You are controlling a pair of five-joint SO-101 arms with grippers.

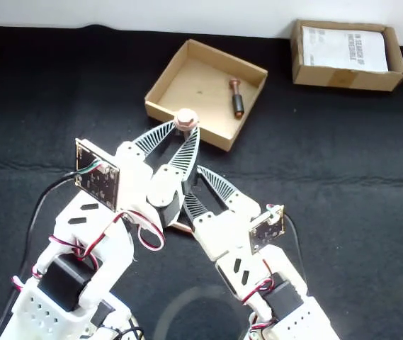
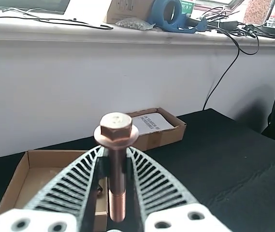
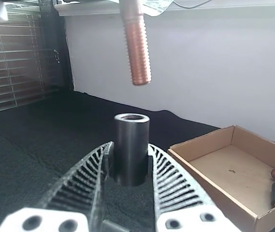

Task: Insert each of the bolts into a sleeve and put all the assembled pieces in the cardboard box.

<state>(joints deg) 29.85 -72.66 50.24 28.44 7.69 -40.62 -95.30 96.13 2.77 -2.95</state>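
Observation:
My left gripper (image 1: 185,132) is shut on a copper bolt (image 1: 185,121), held upright with its hex head on top, near the front wall of the open cardboard box (image 1: 194,81). In the left wrist view the bolt (image 2: 116,183) stands between the ribbed fingers (image 2: 81,181). My right gripper (image 3: 131,151) is shut on a dark cylindrical sleeve (image 3: 131,129), upright with its bore facing up. The bolt's threaded end (image 3: 137,46) hangs a short way above the sleeve's mouth, apart from it. One assembled bolt and sleeve (image 1: 237,98) lies in the box.
A second, shallower cardboard box (image 1: 348,74) with a printed sheet sits at the back right. The black cloth (image 1: 343,212) covers the table. A white wall (image 2: 127,82) rises behind the boxes.

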